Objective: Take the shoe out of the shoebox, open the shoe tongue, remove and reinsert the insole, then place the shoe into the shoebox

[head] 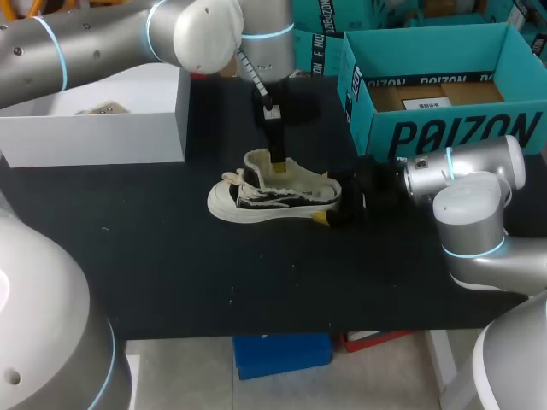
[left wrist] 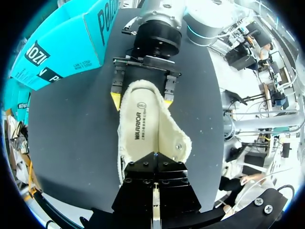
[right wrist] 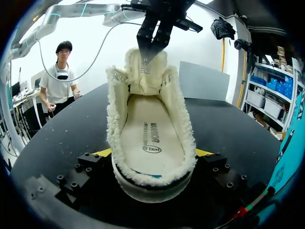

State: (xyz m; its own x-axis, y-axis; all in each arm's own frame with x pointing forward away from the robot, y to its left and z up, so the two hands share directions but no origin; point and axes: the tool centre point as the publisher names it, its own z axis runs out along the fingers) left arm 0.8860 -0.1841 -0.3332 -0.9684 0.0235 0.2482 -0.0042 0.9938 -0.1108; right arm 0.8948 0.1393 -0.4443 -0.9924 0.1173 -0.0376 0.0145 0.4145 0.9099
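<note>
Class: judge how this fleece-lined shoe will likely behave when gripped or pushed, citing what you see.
The tongue is probably floppy: it stands up only where the left jaws pinch it. The shoe likely slides rather than tips, resting flat on its broad sole. Its fleecy lining probably gives when squeezed.

Reaching down with left gripper (head: 277, 161), pinched on the tongue (right wrist: 143, 76); clamping the shoe (head: 273, 196) at its heel with right gripper (left wrist: 141, 99), held low.

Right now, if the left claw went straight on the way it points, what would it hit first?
The insole inside the shoe, most likely; the left claw points down into the opening, though depth is unclear.
</note>
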